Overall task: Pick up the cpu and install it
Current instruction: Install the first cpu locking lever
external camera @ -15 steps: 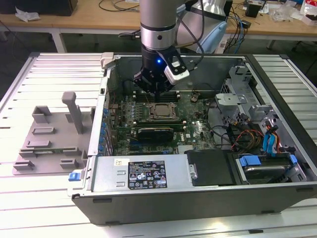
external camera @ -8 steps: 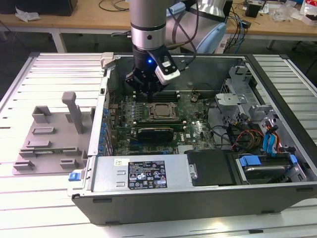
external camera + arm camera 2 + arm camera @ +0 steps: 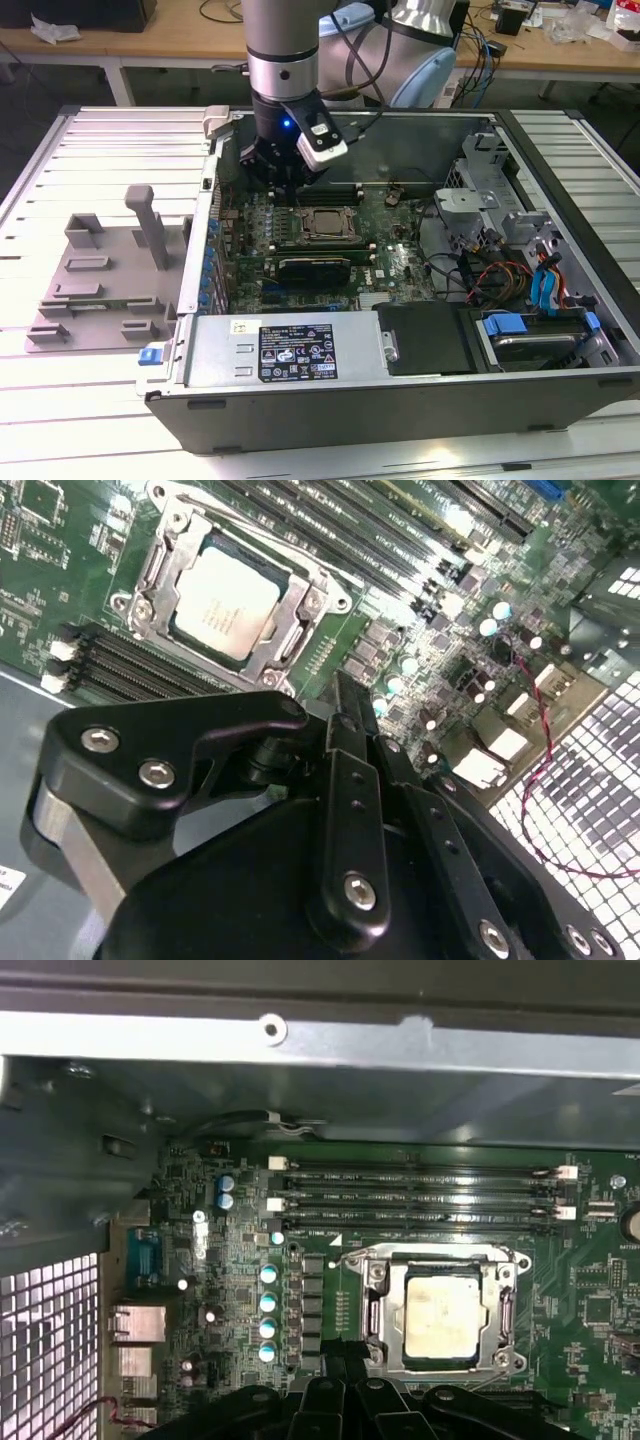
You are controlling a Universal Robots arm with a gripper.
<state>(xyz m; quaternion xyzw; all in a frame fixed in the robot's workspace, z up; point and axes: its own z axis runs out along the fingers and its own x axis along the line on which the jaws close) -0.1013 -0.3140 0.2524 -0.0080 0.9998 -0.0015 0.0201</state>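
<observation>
The cpu (image 3: pixel 322 226) lies flat inside the motherboard socket, its silver top showing in both wrist views (image 3: pixel 225 598) (image 3: pixel 443 1310). The socket's metal frame (image 3: pixel 303 608) (image 3: pixel 375 1305) surrounds it. My gripper (image 3: pixel 289 186) hangs over the motherboard just beside the socket, toward the exterior view's left, and is apart from the chip. Its black fingers (image 3: pixel 347 742) stand close together with nothing between them. In the first wrist view the gripper (image 3: pixel 345 1365) sits at the edge of the socket frame.
The open computer case (image 3: pixel 210 200) has tall metal walls around the board. Memory slots (image 3: pixel 420 1198) run beside the socket. Drive cages and cables (image 3: pixel 500 240) fill the exterior view's right. A grey fixture tray (image 3: pixel 100 290) lies outside the case on the left.
</observation>
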